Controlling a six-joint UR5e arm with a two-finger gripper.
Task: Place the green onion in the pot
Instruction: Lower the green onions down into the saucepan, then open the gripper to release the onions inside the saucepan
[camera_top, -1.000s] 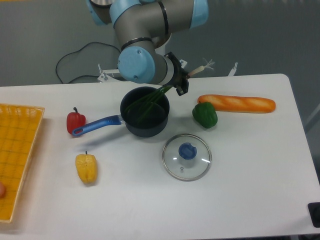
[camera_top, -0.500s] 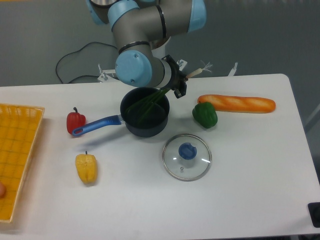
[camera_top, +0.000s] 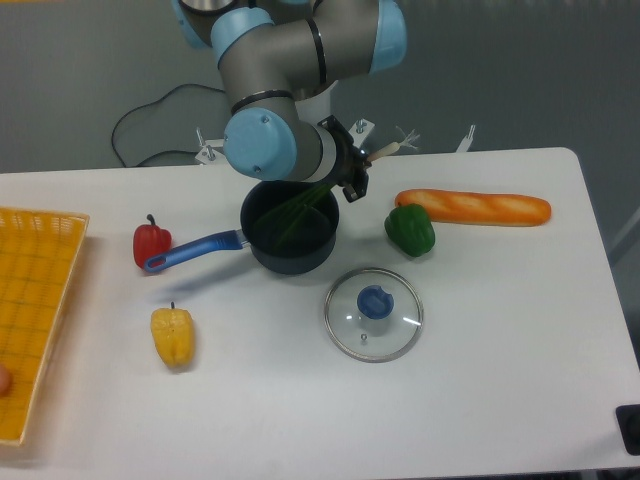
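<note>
Camera: one green onion (camera_top: 300, 207), one pot (camera_top: 291, 229), three peppers.

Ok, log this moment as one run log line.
gripper: shut on green onion | stalks in pot | root end outside rim

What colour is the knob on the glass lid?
Blue, seen clearly in the fixed camera view: the knob sits mid-lid.

Grey arm (camera_top: 290, 50), light-blue caps, seemingly black claw (camera_top: 352, 172)
</note>
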